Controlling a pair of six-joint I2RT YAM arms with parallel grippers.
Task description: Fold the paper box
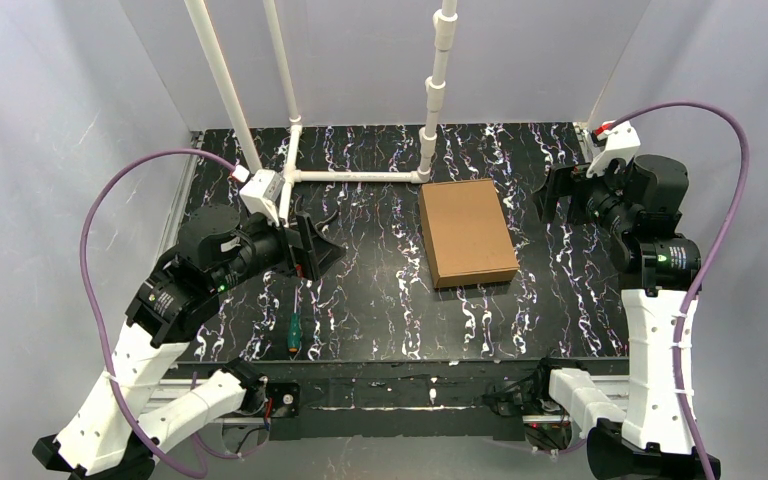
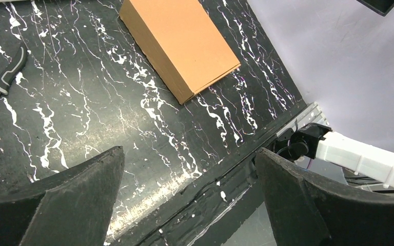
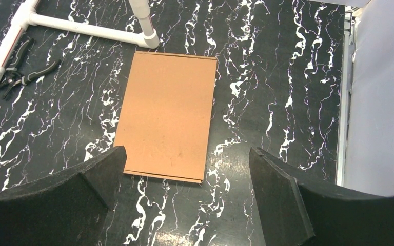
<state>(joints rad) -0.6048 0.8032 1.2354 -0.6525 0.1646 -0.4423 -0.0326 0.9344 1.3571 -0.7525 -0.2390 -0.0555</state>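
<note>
Clearly, the paper box (image 1: pixel 467 232) (image 2: pixel 179 43) (image 3: pixel 166 115) lies flat on the marbled black table (image 1: pixel 380 310), just on the near side of the white pipe frame (image 1: pixel 355 177) (image 3: pixel 87 29). Its far short edge sits close to the frame's right-hand upright foot without touching it. Bare tabletop runs along both long edges and the near short edge. From the frame, the table's right rim (image 3: pixel 346 102) lies well beyond the box.

The left gripper (image 1: pixel 315 245) (image 2: pixel 187 154) hangs near-side of the frame's crossbar, jaws spread wide, holding nothing. The right gripper (image 1: pixel 550 195) (image 3: pixel 187 151) stands further from the frame than the box, jaws likewise wide and empty.

The box is plain brown cardboard, a low closed rectangle with a smooth top, crisp corners and thin seams along its short edges.
</note>
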